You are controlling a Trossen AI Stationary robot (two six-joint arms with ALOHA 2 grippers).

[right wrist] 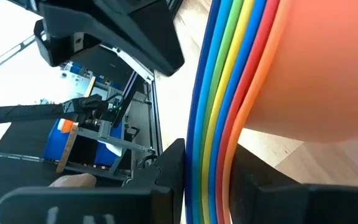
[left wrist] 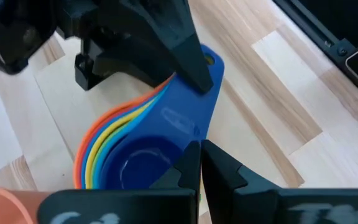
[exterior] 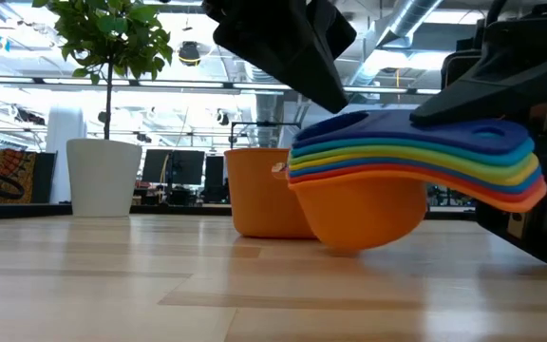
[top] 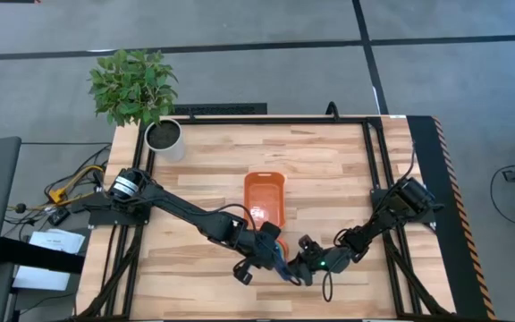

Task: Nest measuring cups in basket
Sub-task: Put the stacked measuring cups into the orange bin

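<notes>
Several measuring cups [exterior: 397, 171] sit nested in one stack near the table's near edge [top: 281, 260], orange at the bottom and dark blue on top, with their handles pointing toward the table's right. The orange basket [top: 265, 197] stands just beyond the stack on the far side [exterior: 259, 195] and holds nothing that I can see. My left gripper [left wrist: 201, 152] comes down on the stack from the left [top: 271, 250] and is shut just above the top cup. My right gripper [right wrist: 210, 168] reaches in from the right [top: 300, 265] and is shut on the handles. My left gripper is shut on nothing just above the top dark blue cup [left wrist: 194, 134], where the bowl meets the handle. Its fingers [exterior: 335, 100] slant down from above and from the table's left. The cup sits nested in the stack. My right gripper pinches the whole bundle of stacked handles [right wrist: 219, 124], one finger on top [exterior: 473, 95] and one beneath [exterior: 539, 237]. It comes in about level from the table's right, fingers along the handles. The stack stays upright, and I cannot tell whether the orange bowl's bottom [exterior: 359, 245] touches the table.
A white plant pot [top: 164, 136] with a leafy plant stands at the far left corner [exterior: 103, 176]. Black frame rails run along the table's left and right sides. Bare wood lies to the left and right of the basket.
</notes>
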